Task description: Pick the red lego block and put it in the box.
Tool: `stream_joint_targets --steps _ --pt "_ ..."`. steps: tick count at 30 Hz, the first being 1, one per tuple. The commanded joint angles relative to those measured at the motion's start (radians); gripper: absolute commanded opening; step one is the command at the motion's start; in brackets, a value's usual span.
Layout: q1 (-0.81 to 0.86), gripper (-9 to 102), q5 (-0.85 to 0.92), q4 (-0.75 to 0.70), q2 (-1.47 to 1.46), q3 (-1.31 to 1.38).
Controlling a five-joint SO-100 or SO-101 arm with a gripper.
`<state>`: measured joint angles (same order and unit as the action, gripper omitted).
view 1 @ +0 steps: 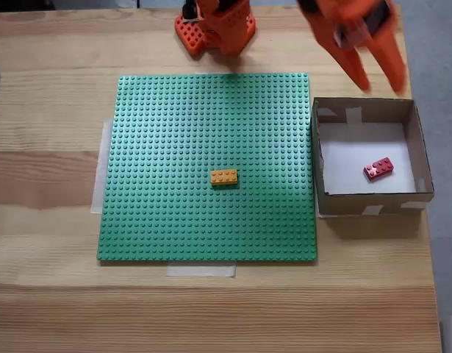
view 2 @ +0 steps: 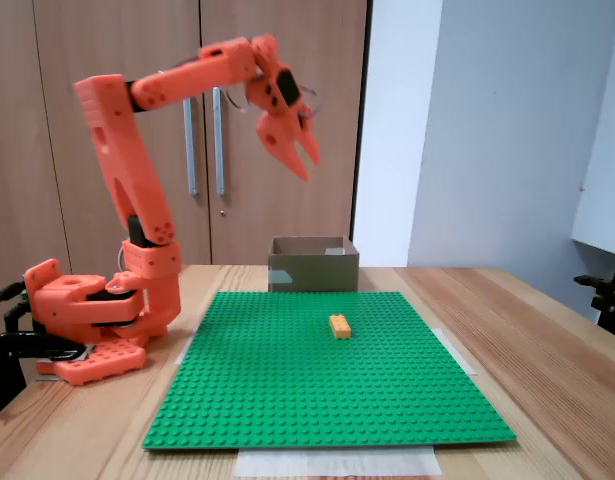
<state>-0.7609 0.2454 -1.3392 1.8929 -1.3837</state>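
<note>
Starting at the near edge of the wooden table (view 2: 547,350), a strip of pale tape (view 2: 335,462) pokes out from under the green studded baseplate (view 2: 317,390), which lies flat and fills the middle of the tabletop. On it sits the yellow-orange brick (view 2: 340,326), alone on the studs, a little beyond centre in the side-on fixed view; from above it shows just below the plate's middle (view 1: 223,176).

Moving further back, the box (view 2: 314,262) stands just past the far edge of the baseplate from this angle. From the top-down fixed view the box (view 1: 424,158) sits right beside the plate's right edge, pale tape on its rim, white bottom showing. And there it is: the red lego block (view 1: 378,169) lies inside the box on the white floor, tilted a touch, towards the right-hand wall, nothing touching it.

Up above, the gripper (view 2: 305,160) hangs high in the air, well clear of the box, fingers pointing down and apart, nothing between them. From above the gripper (view 1: 380,79) hovers at the box's far rim, somewhat blurred. The orange arm base (view 2: 87,320) sits at the left of the side-on view.
</note>
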Motion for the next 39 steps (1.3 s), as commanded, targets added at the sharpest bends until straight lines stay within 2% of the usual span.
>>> stream_joint_targets --steps 1,11,16,22,28,39 --pt "0.060 17 0.038 -0.051 0.187 -0.020" --pt "0.393 8 0.072 0.018 0.460 -0.146" --pt "0.603 3 0.040 0.198 0.546 -0.298" --pt "0.744 -1 -0.066 0.376 0.586 -0.419" --pt "0.818 -1 -0.141 0.446 0.606 -0.465" --pt "0.851 -1 -0.192 0.419 0.629 -0.486"
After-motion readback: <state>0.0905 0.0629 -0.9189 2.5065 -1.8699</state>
